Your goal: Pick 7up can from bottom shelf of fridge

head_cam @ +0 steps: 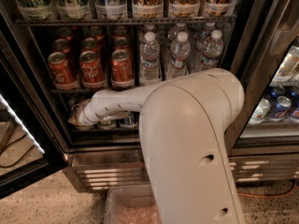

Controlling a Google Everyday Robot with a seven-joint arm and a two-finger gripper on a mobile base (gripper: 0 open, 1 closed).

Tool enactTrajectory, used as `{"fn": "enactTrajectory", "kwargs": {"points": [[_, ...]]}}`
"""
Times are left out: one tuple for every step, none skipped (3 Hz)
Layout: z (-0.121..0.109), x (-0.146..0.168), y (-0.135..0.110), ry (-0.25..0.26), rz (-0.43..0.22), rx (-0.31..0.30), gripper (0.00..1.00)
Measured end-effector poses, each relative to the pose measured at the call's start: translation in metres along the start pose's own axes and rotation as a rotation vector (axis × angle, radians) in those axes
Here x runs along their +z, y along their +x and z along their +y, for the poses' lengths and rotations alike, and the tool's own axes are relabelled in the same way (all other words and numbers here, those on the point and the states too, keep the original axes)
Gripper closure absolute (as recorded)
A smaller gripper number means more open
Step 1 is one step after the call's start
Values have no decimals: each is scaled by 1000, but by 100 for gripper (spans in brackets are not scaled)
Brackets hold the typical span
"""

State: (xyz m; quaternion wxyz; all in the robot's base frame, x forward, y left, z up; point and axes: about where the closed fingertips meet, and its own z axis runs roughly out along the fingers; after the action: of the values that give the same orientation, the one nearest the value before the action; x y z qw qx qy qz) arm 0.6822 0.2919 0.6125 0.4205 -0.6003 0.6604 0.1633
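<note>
Since the gripper [77, 119] sits among crowded cans [127, 121] on the bottom shelf [110, 130], neighbours could topple. Whether it holds 1, I cannot tell.

Arm [187, 139] extended left, gripper [77, 120] low left

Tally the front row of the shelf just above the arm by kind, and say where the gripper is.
Red Coca-Cola cans: 3
Water bottles: 3
Total: 6
The gripper is low on the left, just above the bottom shelf.
</note>
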Motion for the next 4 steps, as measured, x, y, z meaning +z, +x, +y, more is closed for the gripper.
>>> {"fn": "enactTrajectory", "kwargs": {"points": [[5, -6, -3, -8, -17, -1, 100], [4, -35, -18, 29, -73, -32, 100], [-4, -71, -35, 96, -148, -63, 100], [-9, -95, -46, 139, -205, -81, 100]]}}
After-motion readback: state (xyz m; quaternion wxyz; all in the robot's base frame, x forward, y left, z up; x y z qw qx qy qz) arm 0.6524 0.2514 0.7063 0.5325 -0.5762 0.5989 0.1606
